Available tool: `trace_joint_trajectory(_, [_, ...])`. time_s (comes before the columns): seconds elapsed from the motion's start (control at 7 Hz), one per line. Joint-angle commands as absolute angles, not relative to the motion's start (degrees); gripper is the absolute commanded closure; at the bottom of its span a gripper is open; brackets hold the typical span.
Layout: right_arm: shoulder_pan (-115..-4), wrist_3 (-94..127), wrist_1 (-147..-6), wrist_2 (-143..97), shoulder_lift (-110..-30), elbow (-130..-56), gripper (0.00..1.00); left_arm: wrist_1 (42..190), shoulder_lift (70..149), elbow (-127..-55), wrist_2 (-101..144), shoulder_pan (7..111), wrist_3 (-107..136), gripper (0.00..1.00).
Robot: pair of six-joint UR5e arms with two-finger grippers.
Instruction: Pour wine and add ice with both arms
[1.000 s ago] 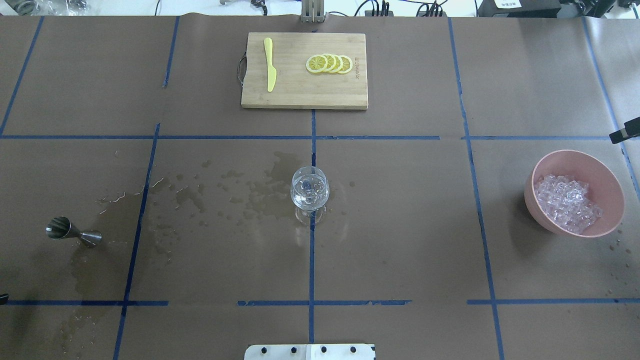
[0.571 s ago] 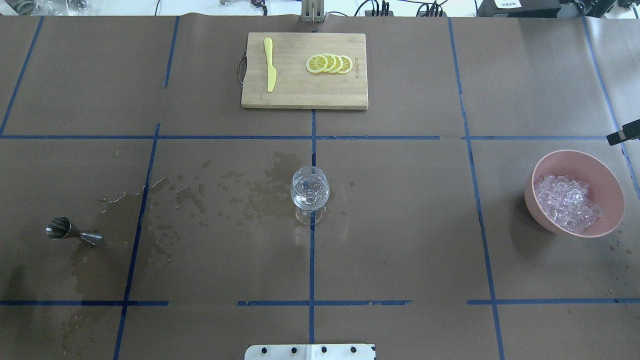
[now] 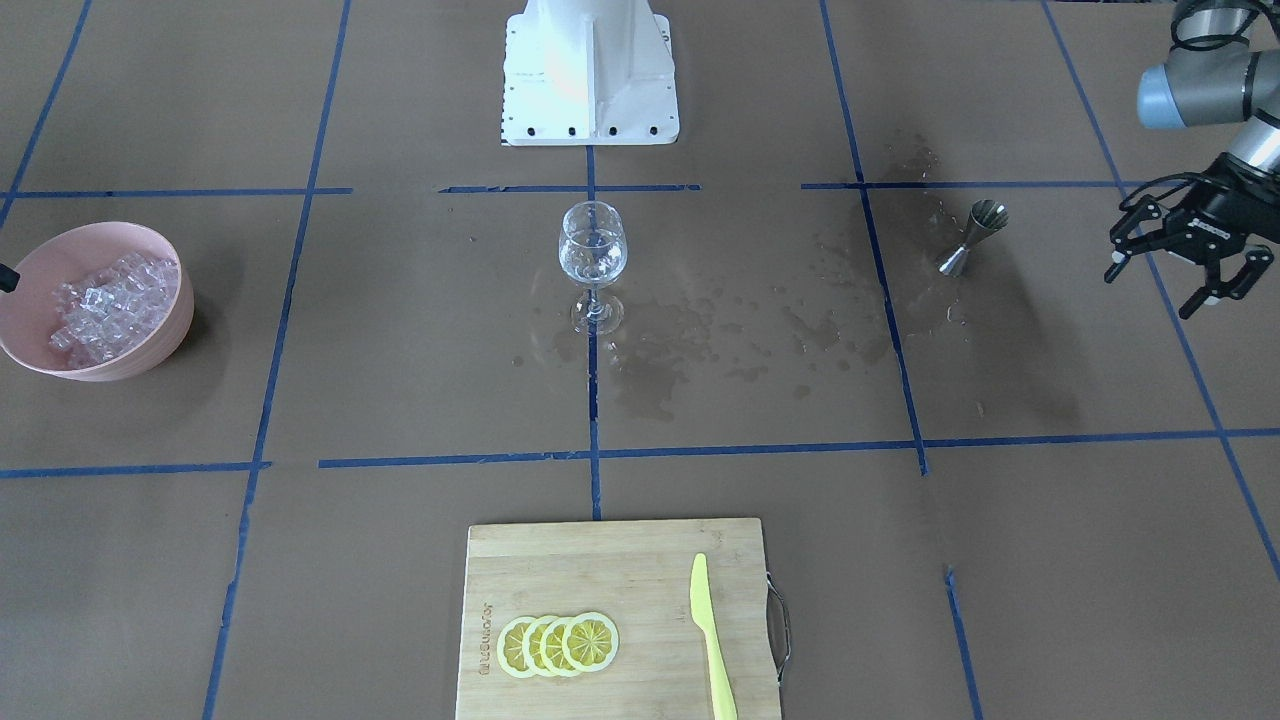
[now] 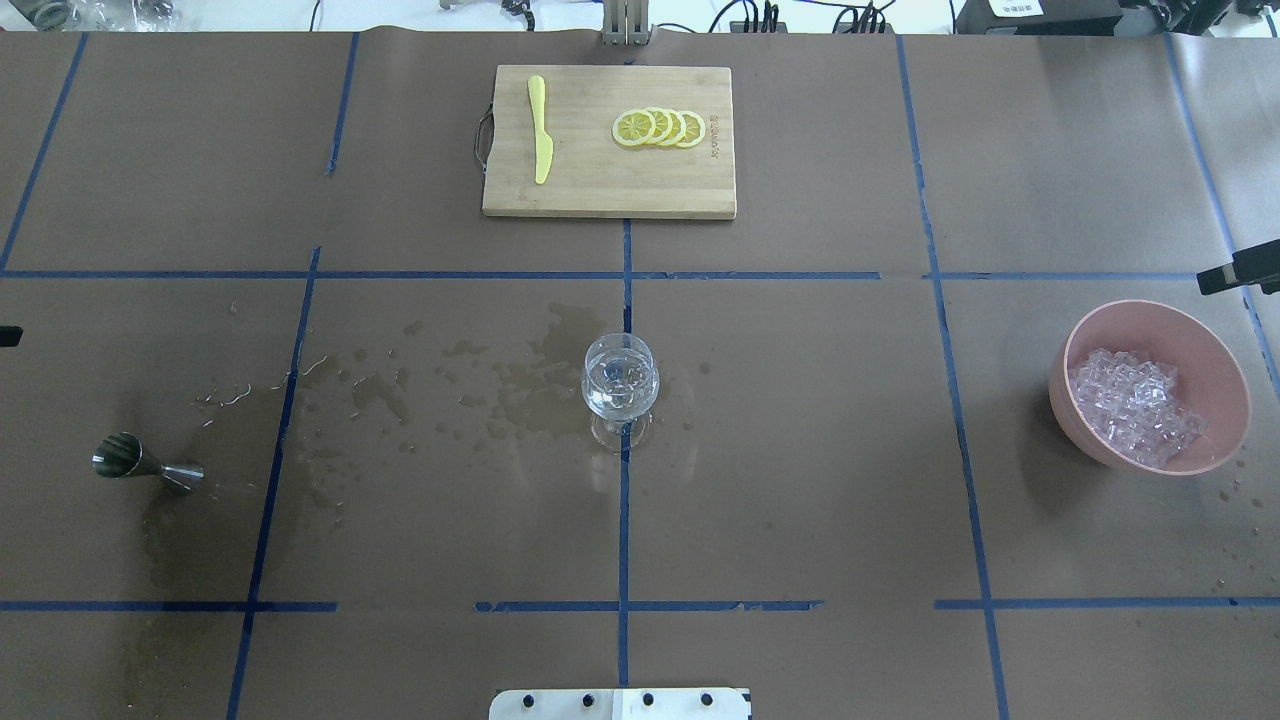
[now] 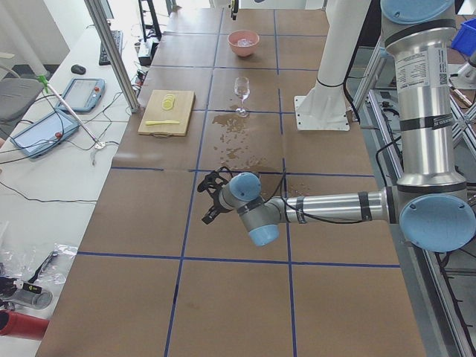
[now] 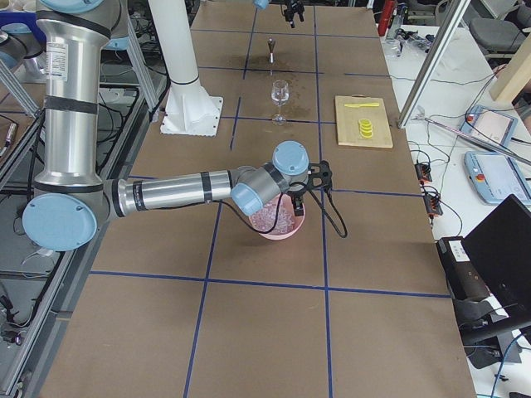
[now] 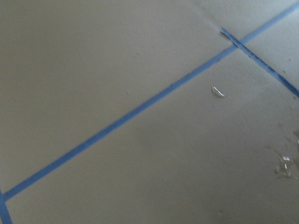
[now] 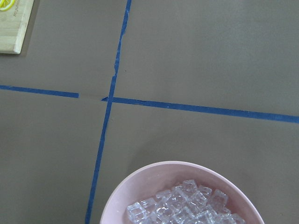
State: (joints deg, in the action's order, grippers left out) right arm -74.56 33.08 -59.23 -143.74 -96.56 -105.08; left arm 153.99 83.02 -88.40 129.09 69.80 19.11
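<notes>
In round pink bowl (image 4: pixel 1210 350): clear glassy ice cubes (image 4: pixel 1135 405), slippery, pinch flat faces. Left pincer (image 3: pixel 1160 282) wide, empty; right pincer (image 4: pixel 1235 272) same.

Right gripper (image 4: pixel 1238 271): cut off by the overhead view's edge, just beyond the pink bowl (image 4: pixel 1060 388); the fingers are wide open. Right wrist view: bowl's near half cut off. Exterior right view: right arm (image 6: pixel 174 192) covers part of the bowl.

Brown-papered table (image 4: pixel 800 450) holds wine glass (image 4: pixel 620 385), jigger (image 4: pixel 145 463), pink bowl (image 4: pixel 1058 395), cutting board (image 4: pixel 600 180), apparently wet stains (image 4: pixel 530 395).
</notes>
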Motion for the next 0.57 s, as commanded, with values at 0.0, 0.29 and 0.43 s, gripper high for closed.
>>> trace_joint_trajectory(0.0, [-70.0, 38.0, -59.1, -138.7, -99.7, -108.2, 0.00, 144.2, 88.6, -88.7, 134.4, 76.2, 18.8, 0.00])
trace_joint_trajectory(0.29, [-62.3, 39.3, -59.1, -129.4, -101.2, -107.4, 0.00, 137.2, 92.4, -89.6, 137.3, 77.9, 19.2, 0.00])
trace_joint_trajectory(0.43, [-60.0, 41.8, -59.1, -129.2, -101.2, -106.0, 0.00, 137.4, 88.0, -93.8, 136.3, 78.1, 19.9, 0.00])
